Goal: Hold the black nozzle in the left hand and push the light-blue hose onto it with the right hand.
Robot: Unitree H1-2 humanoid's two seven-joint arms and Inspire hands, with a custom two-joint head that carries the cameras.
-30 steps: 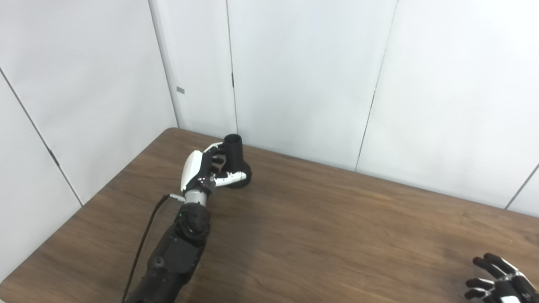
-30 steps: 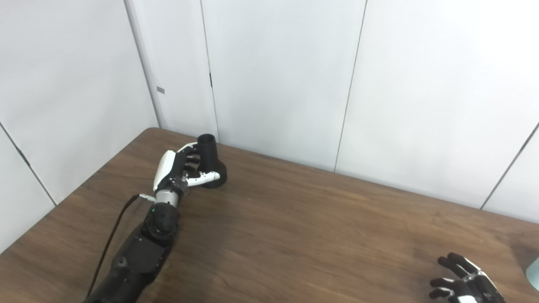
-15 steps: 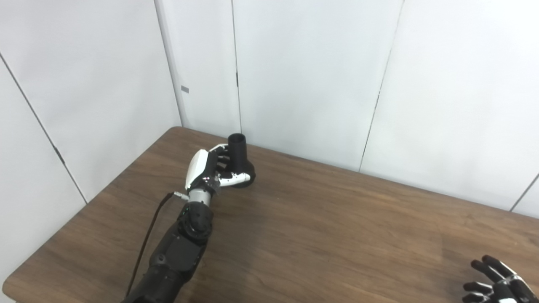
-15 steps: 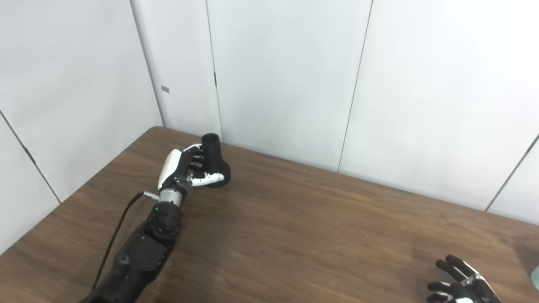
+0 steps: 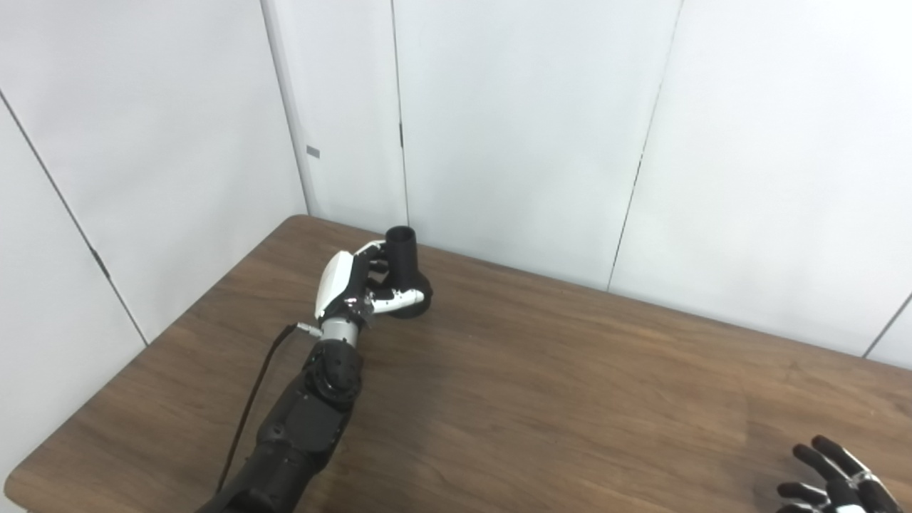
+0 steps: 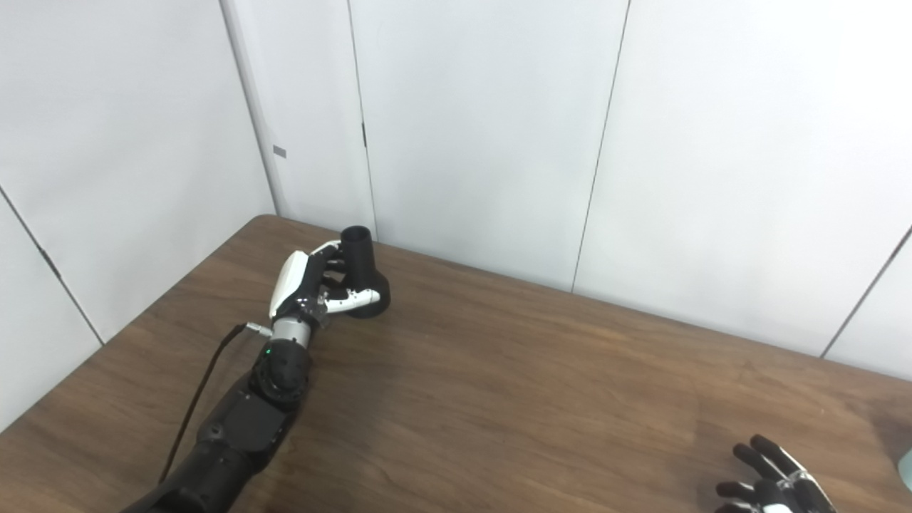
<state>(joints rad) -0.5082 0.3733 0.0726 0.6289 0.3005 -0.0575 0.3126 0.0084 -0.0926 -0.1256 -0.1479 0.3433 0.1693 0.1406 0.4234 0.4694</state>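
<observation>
The robot's left hand reaches to the far left corner of the brown wooden worktop, where its fingers curl behind the black nozzle and its white thumb crosses the front of the nozzle's wide base. The nozzle stands upright on the worktop, narrow open neck pointing up, flared base down, enclosed in the hand's grasp on its left side; whether the base is lifted off the wood cannot be told. A thin black cable runs from the wrist back along the dark forearm toward the near edge. Well apart from the left hand, across the whole width of the worktop, the right hand shows only partly at the lower right corner of the view, its dark fingers spread apart and holding nothing, palm turned toward the nozzle's side of the worktop. Just beyond the right hand, at the very right edge of the right eye view, a small sliver of pale blue is visible; too little shows to say what it is. White wall panels rise directly behind the nozzle and the left hand, closing off the back and left side of the worktop.
</observation>
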